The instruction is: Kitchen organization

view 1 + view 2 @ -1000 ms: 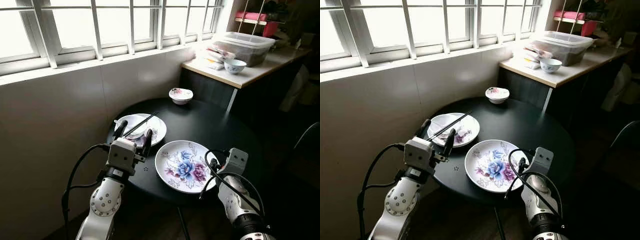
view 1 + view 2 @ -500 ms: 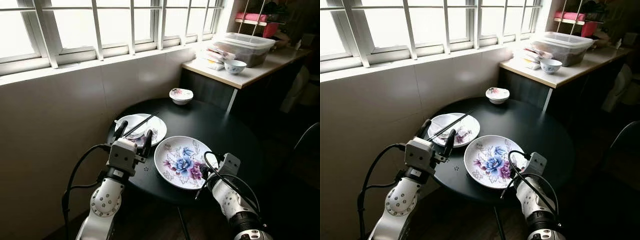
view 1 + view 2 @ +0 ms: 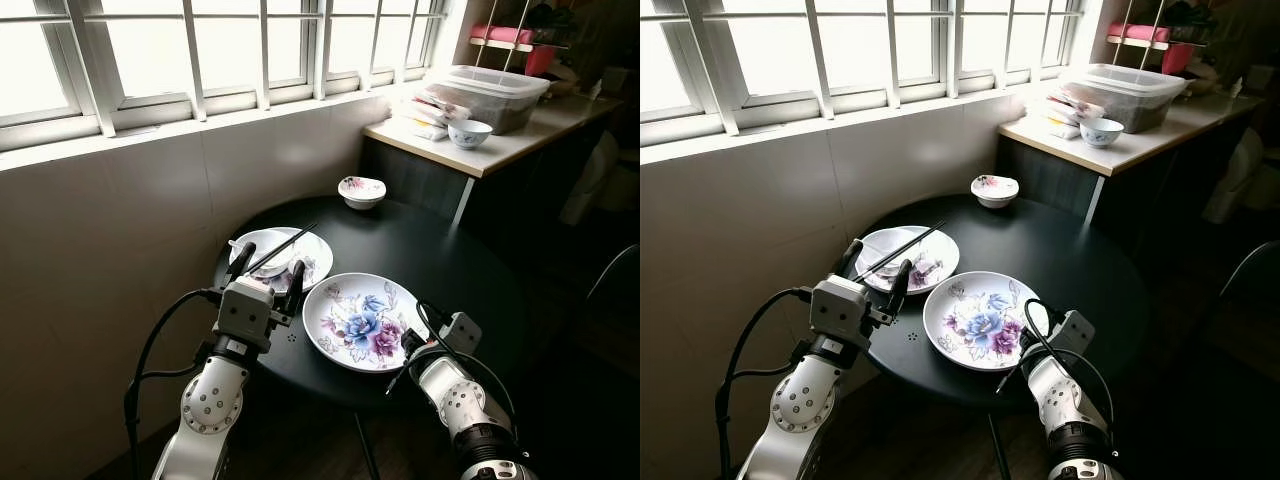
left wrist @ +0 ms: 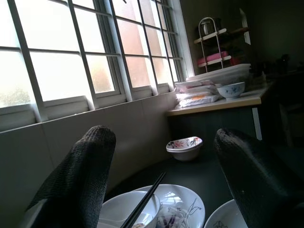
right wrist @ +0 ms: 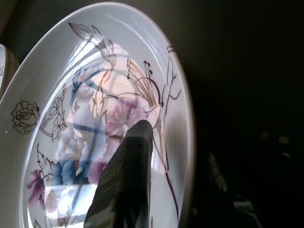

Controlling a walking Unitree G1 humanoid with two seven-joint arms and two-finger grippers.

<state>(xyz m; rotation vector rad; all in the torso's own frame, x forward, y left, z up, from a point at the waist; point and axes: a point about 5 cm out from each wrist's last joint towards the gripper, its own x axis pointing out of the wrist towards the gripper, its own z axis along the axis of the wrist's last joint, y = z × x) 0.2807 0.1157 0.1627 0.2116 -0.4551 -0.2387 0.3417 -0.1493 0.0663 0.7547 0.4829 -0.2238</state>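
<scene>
A large white plate with blue and purple flowers [image 3: 362,320] is on the round black table [image 3: 440,250], close to a smaller floral plate [image 3: 314,260]. My right gripper [image 3: 412,345] is shut on the large plate's near right rim. One black finger [image 5: 126,180] lies across the painted face; the other is hidden under the rim. The smaller plate carries a white bowl [image 3: 258,248] with black chopsticks [image 3: 285,246] laid across it. My left gripper [image 3: 268,262] stands open just short of that plate, fingers [image 4: 80,175] wide apart with nothing between them.
A small floral bowl [image 3: 362,190] sits at the table's far edge. Behind it a light counter [image 3: 500,148] holds a blue-patterned bowl [image 3: 470,132] and a clear plastic bin [image 3: 490,92]. A tiled wall with a window [image 3: 200,60] runs along the left.
My right gripper has drawn the large plate leftward and a little away from me, up against the smaller plate. The left arm has stayed still.
</scene>
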